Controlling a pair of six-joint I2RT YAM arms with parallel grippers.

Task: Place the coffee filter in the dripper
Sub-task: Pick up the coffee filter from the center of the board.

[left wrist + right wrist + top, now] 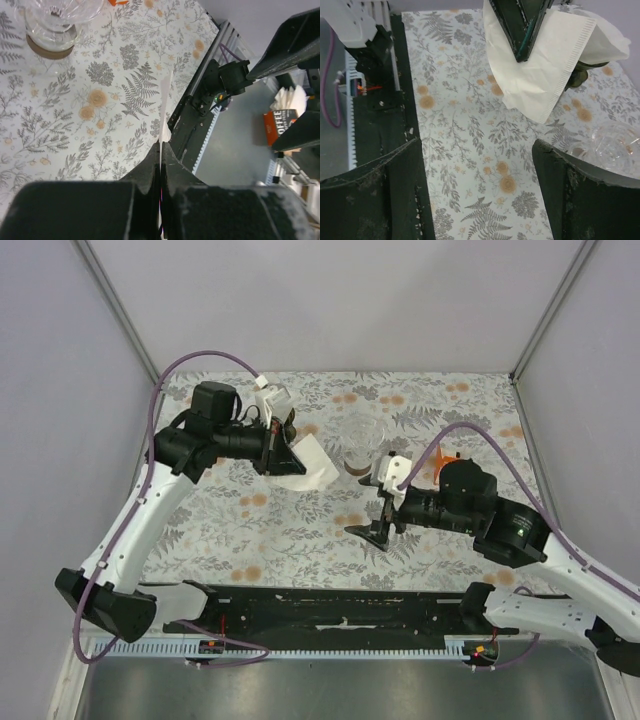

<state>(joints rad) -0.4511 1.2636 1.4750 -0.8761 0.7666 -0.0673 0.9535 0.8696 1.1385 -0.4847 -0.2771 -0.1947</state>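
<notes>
My left gripper (293, 452) is shut on a white paper coffee filter (310, 466) and holds it above the floral table, left of the dripper. In the left wrist view the filter (165, 107) shows edge-on between the closed jaws (161, 150). The clear glass dripper (362, 443) stands upright on a brown base near the table's middle; it also shows in the left wrist view (56, 22) and the right wrist view (615, 145). My right gripper (378, 523) is open and empty, in front of the dripper. The right wrist view shows the filter (547, 65) hanging from the left fingers (520, 30).
An orange object (444, 459) lies behind the right arm, right of the dripper. The black rail (330, 608) runs along the table's near edge. Grey walls and metal posts bound the table on the left, back and right.
</notes>
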